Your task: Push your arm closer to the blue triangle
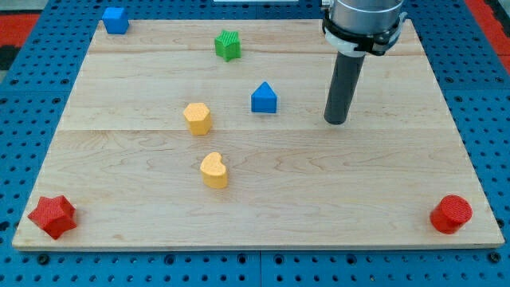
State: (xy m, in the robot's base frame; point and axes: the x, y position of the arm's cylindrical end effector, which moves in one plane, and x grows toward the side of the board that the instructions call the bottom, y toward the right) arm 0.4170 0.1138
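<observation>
Blue triangle (264,98) sat near the desk (358,191) centre, apart from my tip (336,121) at the view's right. No fingers existed to clench. The approach looked unfinished; next, I judged, 1 slide toward the view's left.

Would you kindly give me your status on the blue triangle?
My tip on board, right of blue triangle, apart. Not touching. Path between clear.
</observation>
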